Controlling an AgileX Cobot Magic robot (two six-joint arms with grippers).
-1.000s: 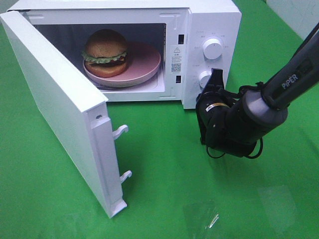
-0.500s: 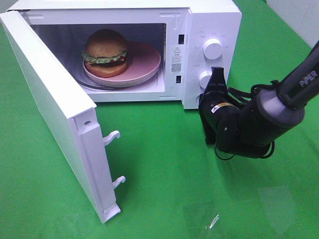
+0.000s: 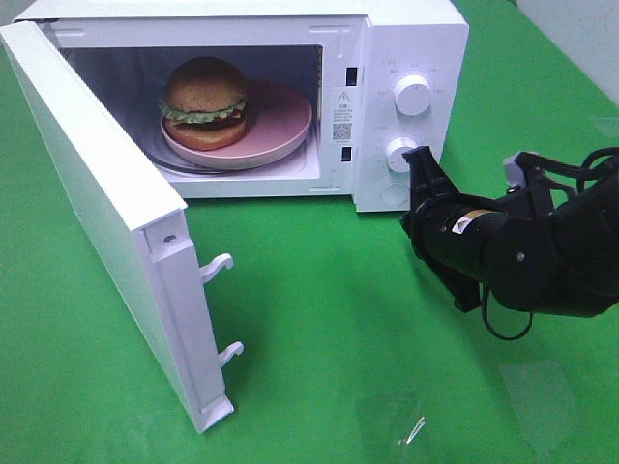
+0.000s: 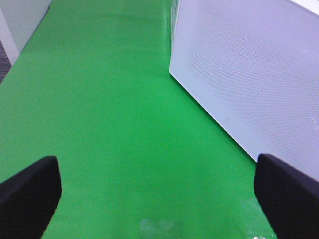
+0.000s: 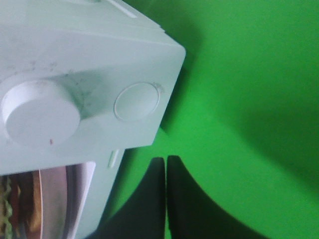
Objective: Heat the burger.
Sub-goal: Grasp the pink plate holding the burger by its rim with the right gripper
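Note:
The burger point(image 3: 205, 101), with golden buns and green lettuce, sits on a pink plate point(image 3: 285, 124) inside the open white microwave point(image 3: 411, 39). My right gripper point(image 3: 419, 157) is shut and empty, its tip just right of the lower knob point(image 3: 398, 152). In the right wrist view the shut fingertips point(image 5: 166, 167) lie close below the round button point(image 5: 137, 101) and the knob point(image 5: 40, 117); a sliver of the burger point(image 5: 7, 211) shows. My left gripper point(image 4: 159, 199) is open and empty over green cloth, out of the exterior view.
The microwave door point(image 3: 106, 213) stands wide open at the left, with two latch hooks point(image 3: 218, 266) on its edge. A white perforated microwave panel point(image 4: 249, 74) is beside my left gripper. Green cloth point(image 3: 319, 319) covers the table.
My right gripper is still close to the microwave's front. The door swung a little wider open early on, then stayed still.

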